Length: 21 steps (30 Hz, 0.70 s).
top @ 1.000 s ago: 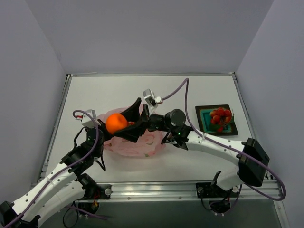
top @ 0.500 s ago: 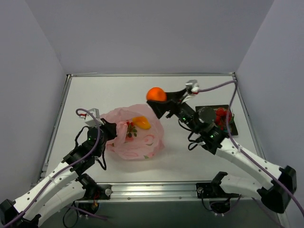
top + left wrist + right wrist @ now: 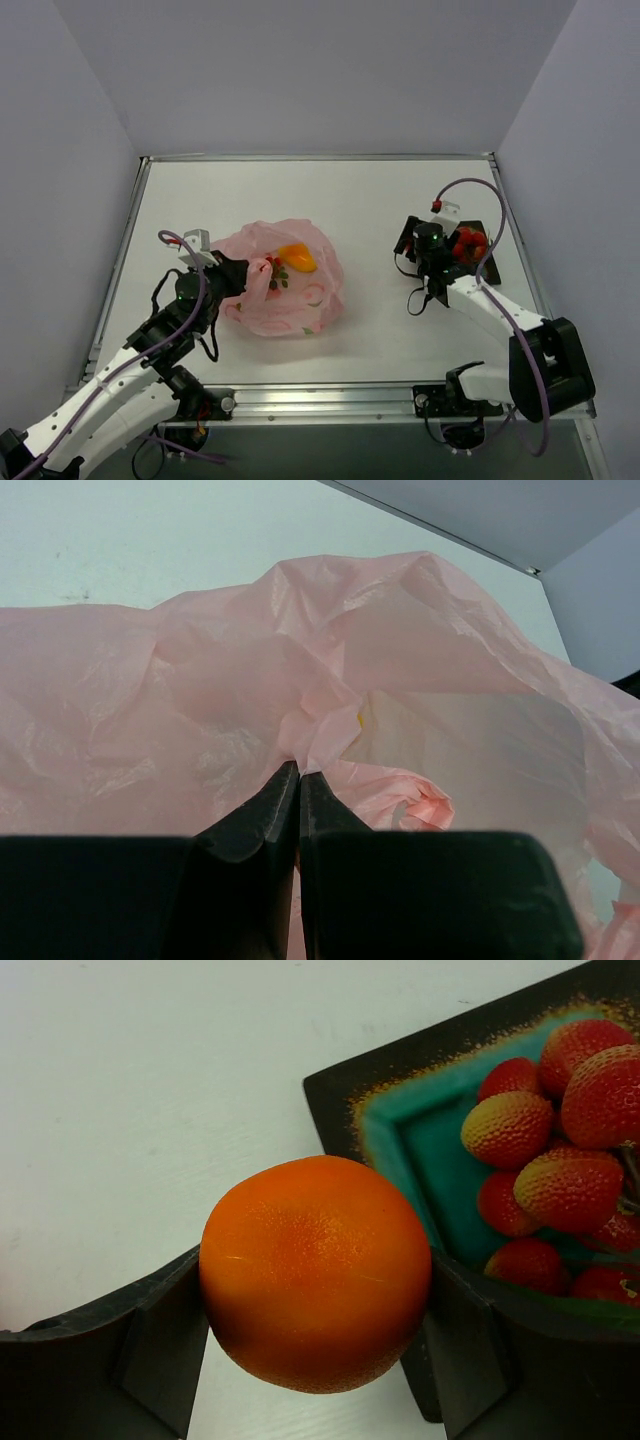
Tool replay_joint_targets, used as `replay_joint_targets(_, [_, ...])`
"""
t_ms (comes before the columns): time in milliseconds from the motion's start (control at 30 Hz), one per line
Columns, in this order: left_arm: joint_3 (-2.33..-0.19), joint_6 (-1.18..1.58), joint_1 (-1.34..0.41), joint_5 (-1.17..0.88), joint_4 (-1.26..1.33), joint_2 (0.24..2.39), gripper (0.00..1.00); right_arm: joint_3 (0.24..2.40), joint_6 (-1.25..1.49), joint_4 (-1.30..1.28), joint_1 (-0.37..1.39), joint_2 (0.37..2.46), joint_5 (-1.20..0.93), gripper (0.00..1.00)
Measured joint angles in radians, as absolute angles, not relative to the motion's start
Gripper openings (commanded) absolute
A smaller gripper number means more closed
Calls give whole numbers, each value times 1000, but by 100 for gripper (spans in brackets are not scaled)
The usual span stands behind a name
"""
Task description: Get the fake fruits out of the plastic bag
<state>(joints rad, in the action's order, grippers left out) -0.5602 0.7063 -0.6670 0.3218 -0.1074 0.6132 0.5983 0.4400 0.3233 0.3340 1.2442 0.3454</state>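
Note:
The pink plastic bag [image 3: 290, 290] lies left of centre, its mouth open upward. A yellow-orange fruit [image 3: 297, 258] and a small red piece [image 3: 272, 266] show inside it. My left gripper [image 3: 236, 272] is shut on a fold of the bag's left edge; in the left wrist view the gripper [image 3: 298, 772] pinches the bag [image 3: 200, 680]. My right gripper [image 3: 413, 241] is shut on the orange ball [image 3: 315, 1272], low over the table at the tray's left edge. The ball is hidden in the top view. The red berries [image 3: 468, 243] lie in the tray; they also show in the right wrist view [image 3: 560, 1150].
The black-rimmed teal tray [image 3: 470, 225] sits at the right, and its corner [image 3: 340, 1090] shows in the right wrist view. White table [image 3: 350, 200] with raised edges all round and grey walls behind.
My right gripper lifted the orange ball out of the bag, carried it right and lowered it to the tray's left edge. My left gripper kept its hold on the bag.

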Motion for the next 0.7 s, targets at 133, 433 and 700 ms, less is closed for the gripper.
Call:
replay_joint_targets(133, [-558, 707, -667, 301, -103, 613, 2, 629, 442, 361, 299, 1379, 379, 10])
replay_joint_targets(433, [-550, 707, -667, 262, -84, 633, 2, 703, 469, 463, 239, 1582, 419, 15])
replay_joint_targets(700, [-543, 707, -667, 257, -78, 647, 2, 761, 514, 538, 218, 1663, 472, 49])
